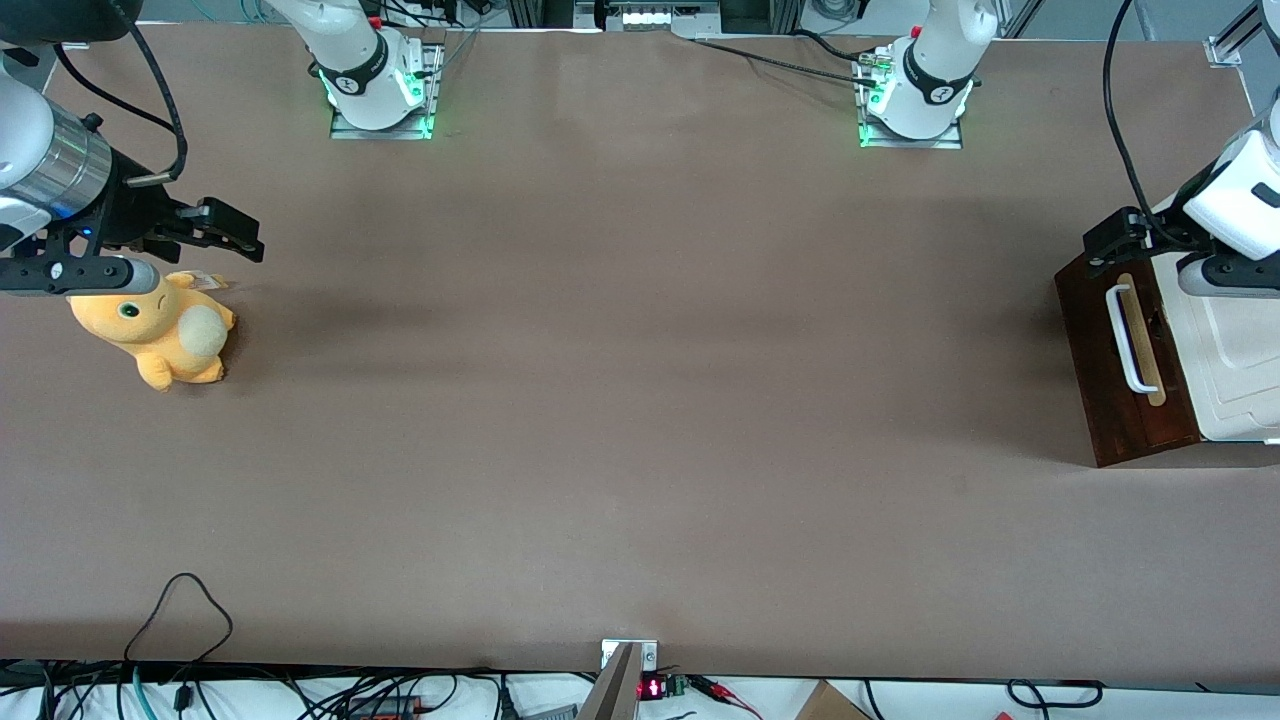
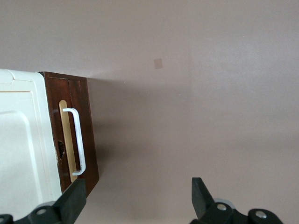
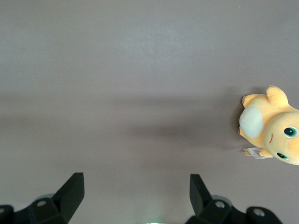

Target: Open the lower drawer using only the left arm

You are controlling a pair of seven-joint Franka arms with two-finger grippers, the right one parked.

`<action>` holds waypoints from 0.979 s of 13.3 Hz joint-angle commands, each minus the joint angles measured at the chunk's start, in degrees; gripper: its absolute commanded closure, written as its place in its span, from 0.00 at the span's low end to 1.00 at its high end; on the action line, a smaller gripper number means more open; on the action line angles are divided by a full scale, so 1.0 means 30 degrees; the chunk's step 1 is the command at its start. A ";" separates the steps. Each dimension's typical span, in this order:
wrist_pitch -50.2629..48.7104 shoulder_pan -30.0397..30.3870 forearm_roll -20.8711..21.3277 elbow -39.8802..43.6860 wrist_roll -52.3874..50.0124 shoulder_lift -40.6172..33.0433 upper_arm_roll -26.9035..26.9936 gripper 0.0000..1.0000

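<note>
The lower drawer's dark brown front (image 1: 1095, 375) with its white bar handle (image 1: 1126, 340) stands at the working arm's end of the table, under a cream-white panel (image 1: 1235, 350). No pale inside shows. My left gripper (image 1: 1102, 250) hovers above the end of the drawer front farther from the front camera, clear of the handle. In the left wrist view the gripper (image 2: 136, 186) is open and empty, with its fingers (image 2: 74, 199) wide apart. The drawer front (image 2: 88, 135) and handle (image 2: 77, 140) lie beside one finger.
A yellow plush toy (image 1: 165, 330) lies toward the parked arm's end of the table; it also shows in the right wrist view (image 3: 273, 126). Brown tabletop (image 1: 640, 350) spreads in front of the drawer. Cables (image 1: 180, 610) trail at the table's near edge.
</note>
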 commanded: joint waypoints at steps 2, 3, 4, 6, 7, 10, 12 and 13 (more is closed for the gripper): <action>-0.0771 0.0101 -0.0436 0.0534 0.0515 -0.0031 -0.0034 0.00; -0.0800 0.0101 -0.0349 0.0564 0.0457 -0.0031 -0.0092 0.00; -0.0801 0.0101 -0.0290 0.0564 0.0456 -0.0002 -0.0122 0.00; -0.0772 0.0101 -0.0376 0.0564 0.0572 -0.0001 -0.0093 0.00; -0.0771 0.0101 -0.0377 0.0564 0.0573 -0.0001 -0.0093 0.00; -0.1237 0.0101 -0.0436 0.0505 0.0661 -0.0031 -0.0093 0.00; -0.1620 0.0101 -0.0290 0.0476 0.0748 -0.0002 -0.0093 0.00; -0.1650 0.0072 -0.0202 0.0476 0.0865 -0.0001 -0.0122 0.00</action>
